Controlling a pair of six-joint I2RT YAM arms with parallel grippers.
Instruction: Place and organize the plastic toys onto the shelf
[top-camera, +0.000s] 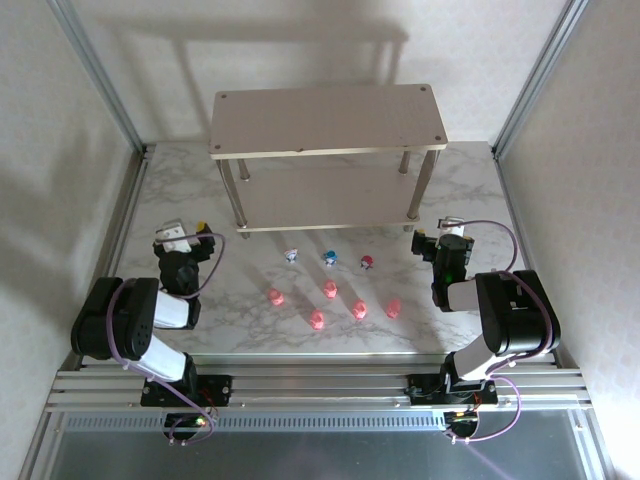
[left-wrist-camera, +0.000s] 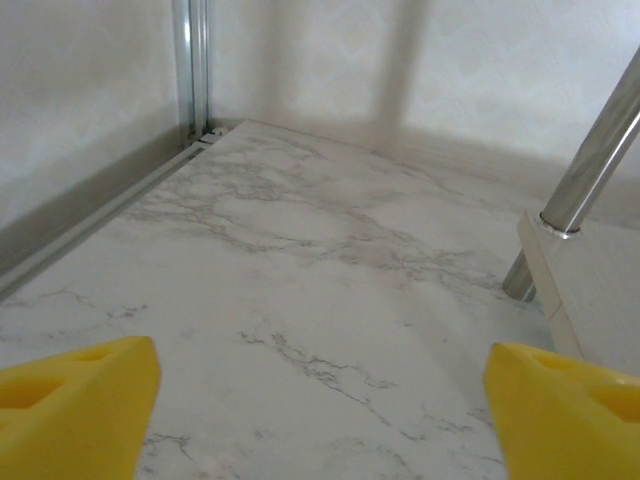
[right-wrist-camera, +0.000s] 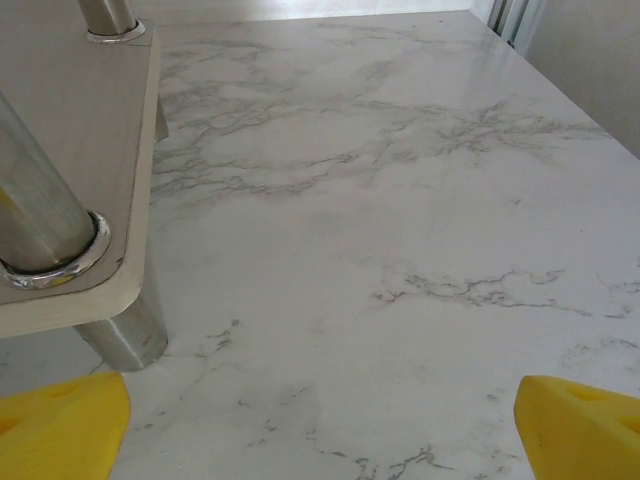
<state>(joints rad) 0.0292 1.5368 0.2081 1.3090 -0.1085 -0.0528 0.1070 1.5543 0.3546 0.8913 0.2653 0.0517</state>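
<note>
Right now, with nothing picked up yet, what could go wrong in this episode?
1. The right gripper hangs open close beside a front leg of the shelf; a careless swing toward the toys could bump it.
2. The pink toys are tiny and lie close together, so wide-open fingers may knock a neighbour away.

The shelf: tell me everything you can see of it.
The shelf is a two-tier rack of pale beige, wood-look rectangular boards with rounded corners and dark corner screws, joined by thin shiny metal legs. It stands upright and level at the far middle of the marble-look table, long side facing the near edge. The top board and the visible part of the lower board are bare. Only the table touches it, under its legs.
</note>
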